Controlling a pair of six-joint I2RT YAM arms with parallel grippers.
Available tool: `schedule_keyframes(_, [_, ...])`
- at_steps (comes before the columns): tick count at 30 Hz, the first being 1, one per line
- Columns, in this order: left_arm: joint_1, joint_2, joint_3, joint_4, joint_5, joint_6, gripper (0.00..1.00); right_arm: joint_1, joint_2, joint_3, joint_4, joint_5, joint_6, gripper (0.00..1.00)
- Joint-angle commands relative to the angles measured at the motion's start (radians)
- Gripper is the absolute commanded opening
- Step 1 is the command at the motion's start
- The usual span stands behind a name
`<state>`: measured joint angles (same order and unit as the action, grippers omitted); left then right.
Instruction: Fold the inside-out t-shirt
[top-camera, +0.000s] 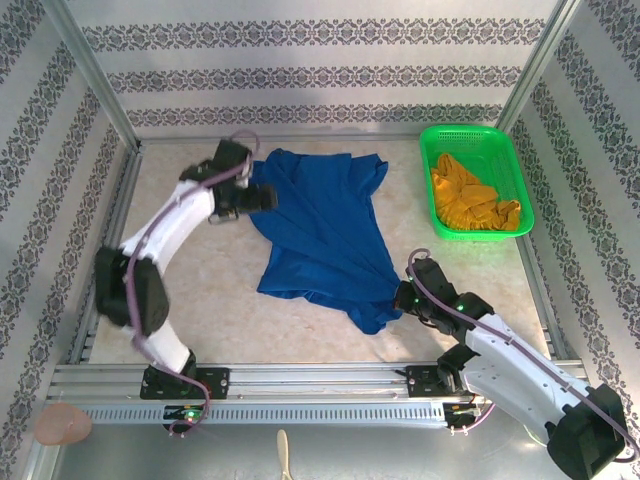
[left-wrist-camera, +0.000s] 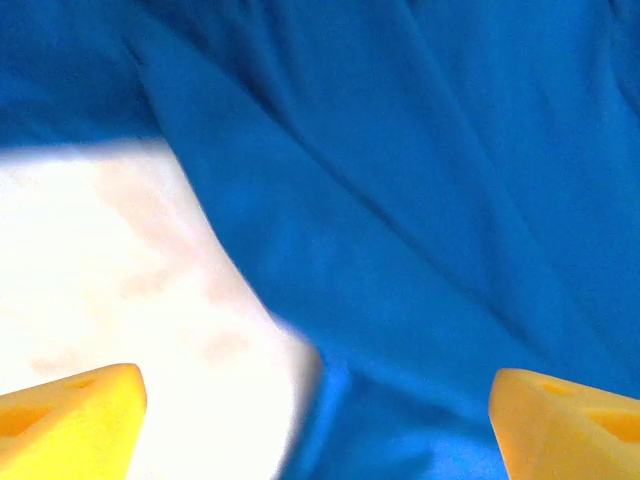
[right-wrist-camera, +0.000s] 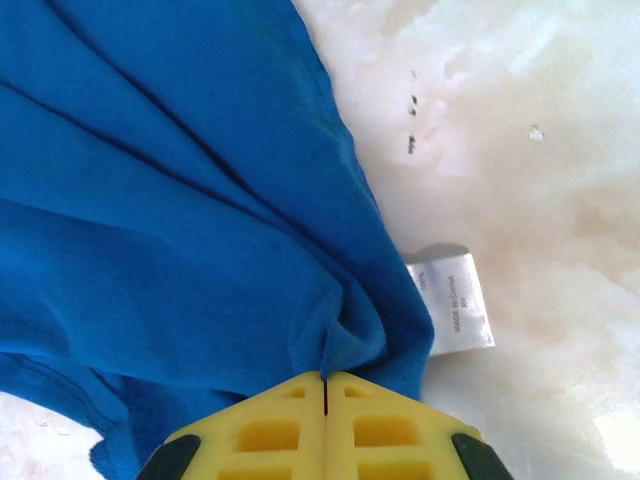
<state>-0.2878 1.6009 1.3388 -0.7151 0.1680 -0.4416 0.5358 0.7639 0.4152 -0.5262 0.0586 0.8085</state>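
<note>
The inside-out t-shirt (top-camera: 320, 230) is royal blue and lies wrinkled across the middle of the table. My left gripper (top-camera: 262, 197) hovers at its far left edge, open; its yellow fingers (left-wrist-camera: 70, 420) stand wide apart over the cloth's edge (left-wrist-camera: 400, 200) with nothing between them. My right gripper (top-camera: 405, 297) sits at the shirt's near right corner. There its yellow jaws (right-wrist-camera: 325, 380) are shut on a pinched fold of the blue cloth (right-wrist-camera: 170, 200). A white care label (right-wrist-camera: 455, 300) sticks out from under that corner.
A green basket (top-camera: 520, 190) at the back right holds a mustard yellow-orange garment (top-camera: 470, 200). Bare marbled tabletop (top-camera: 200, 290) lies left of the shirt. Metal frame rails run along the table's edges, with patterned walls behind.
</note>
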Motion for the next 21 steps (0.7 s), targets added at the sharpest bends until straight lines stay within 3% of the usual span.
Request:
schedule_keyframes(1, [0.006, -0.138, -0.322, 0.153, 0.048, -0.156, 0.89, -0.021, 0.005, 0.030, 0.013, -0.018, -0.044, 0.00])
schedule_keyframes(5, [-0.108, -0.320, -0.558, 0.242, 0.022, -0.280, 0.89, -0.033, 0.005, 0.028, 0.011, -0.033, -0.061, 0.00])
schedule_keyframes(8, [-0.145, -0.346, -0.644, 0.282, 0.003, -0.326, 0.89, -0.037, 0.008, 0.023, 0.012, -0.048, -0.067, 0.00])
schedule_keyframes(17, [-0.187, -0.193, -0.653, 0.412, 0.008, -0.351, 0.88, -0.038, -0.007, 0.020, -0.001, -0.052, -0.070, 0.00])
schedule_keyframes(21, [-0.198, -0.121, -0.632, 0.451, 0.014, -0.350, 0.74, -0.037, -0.009, 0.023, -0.007, -0.050, -0.069, 0.00])
